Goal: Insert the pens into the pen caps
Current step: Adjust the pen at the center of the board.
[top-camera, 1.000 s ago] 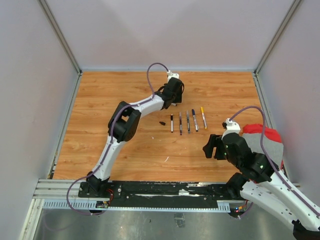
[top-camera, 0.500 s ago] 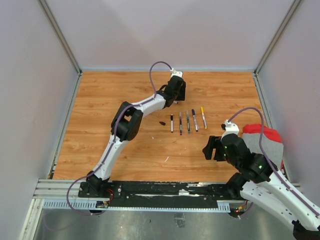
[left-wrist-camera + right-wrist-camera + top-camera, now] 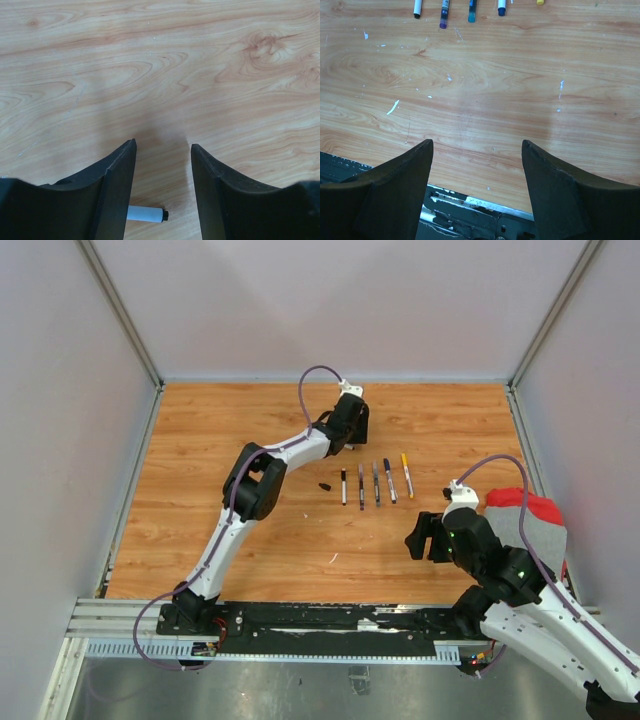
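Note:
Several pens lie side by side in a row mid-table, from the leftmost one (image 3: 343, 486) to a yellow-tipped one (image 3: 407, 475). Their near ends show along the top edge of the right wrist view (image 3: 444, 12). One black pen cap (image 3: 324, 486) lies just left of the row. My left gripper (image 3: 350, 425) hovers beyond the row, open (image 3: 162, 145). The end of a white pen with a dark tip (image 3: 147, 214) pokes out from behind its left finger, lying on the wood. My right gripper (image 3: 425, 535) is open and empty (image 3: 477, 145), nearer than the row.
A red and grey bundle (image 3: 525, 515) sits at the table's right edge beside my right arm. A small white scrap (image 3: 334, 558) lies on the wood in front of the pens. The metal rail (image 3: 300, 625) runs along the near edge.
My left gripper has shifted slightly to the right, still open. The right arm and the pens in the row have not moved.

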You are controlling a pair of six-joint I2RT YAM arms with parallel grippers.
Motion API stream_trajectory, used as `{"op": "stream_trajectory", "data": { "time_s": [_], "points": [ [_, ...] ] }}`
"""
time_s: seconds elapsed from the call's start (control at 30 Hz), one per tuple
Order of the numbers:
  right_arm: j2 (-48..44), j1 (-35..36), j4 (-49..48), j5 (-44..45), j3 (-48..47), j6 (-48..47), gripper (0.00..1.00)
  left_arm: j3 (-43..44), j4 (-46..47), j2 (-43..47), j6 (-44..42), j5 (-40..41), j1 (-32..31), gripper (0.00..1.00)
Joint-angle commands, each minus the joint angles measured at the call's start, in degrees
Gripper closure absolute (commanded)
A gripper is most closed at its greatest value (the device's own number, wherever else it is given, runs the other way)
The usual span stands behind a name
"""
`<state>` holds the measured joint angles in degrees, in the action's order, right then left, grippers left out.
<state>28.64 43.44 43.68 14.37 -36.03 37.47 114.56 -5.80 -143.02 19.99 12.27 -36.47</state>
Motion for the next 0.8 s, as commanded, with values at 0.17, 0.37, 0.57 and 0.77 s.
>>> {"op": "stream_trajectory", "data": {
  "time_s": [0.17,0.37,0.57,0.77],
  "points": [
    [-0.4,-0.6,1.0,-0.6,0.6,0.7,0.28,-7.8,-0.3,5.3,0.2,-0.9,0.3,0.48],
    [-0.2,-0.6,0.6,-1.1,0.6,0.8,0.28,-12.9,0.8,8.5,0.1,-0.7,0.3,0.50],
    [-0.1,-0.6,0.4,-1.5,0.6,0.9,0.28,-17.0,1.9,11.2,-0.3,0.2,0.3,0.51],
    [0.1,-0.6,0.1,-2.0,0.6,1.1,0.28,-19.4,2.5,13.3,-0.4,0.4,0.3,0.52]
  ]
}}
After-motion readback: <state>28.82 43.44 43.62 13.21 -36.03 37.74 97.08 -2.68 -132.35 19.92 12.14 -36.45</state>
